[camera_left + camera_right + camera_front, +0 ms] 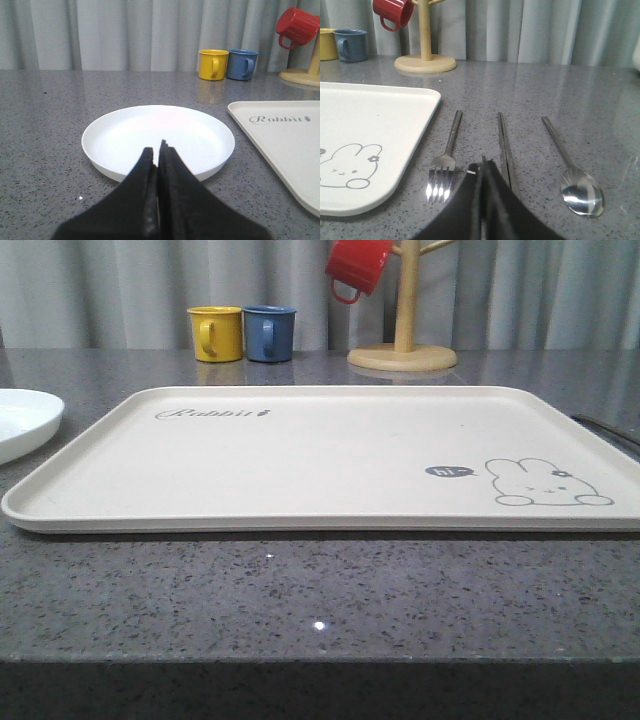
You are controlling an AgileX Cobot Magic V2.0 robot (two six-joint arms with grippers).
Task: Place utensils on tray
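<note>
Nothing has been placed yet, judging from the pictures: the large flat cream rectangular tray [330,455] with its grey rabbit drawing lies bare on the speckled grey stone bench [300,590]. All three pieces of shiny silver cutlery lie on the bench just beside the tray's edge, so the whole task remains.

The four-tined metal fork [445,162] is nearest the tray, the pair of flat straight metal chopsticks [504,142] lies in the middle, and the oval-bowled metal spoon [574,172] is farthest out. They lie roughly parallel, apart from one another, their long axes running along the tray's side. The fork's tines and the spoon's bowl point toward the robot, handles away.

The right end effector [482,200] hovers clenched and empty near the chopsticks' close end. The left end effector [157,190], also clenched and empty, hangs before a round white plate [157,140].
</note>
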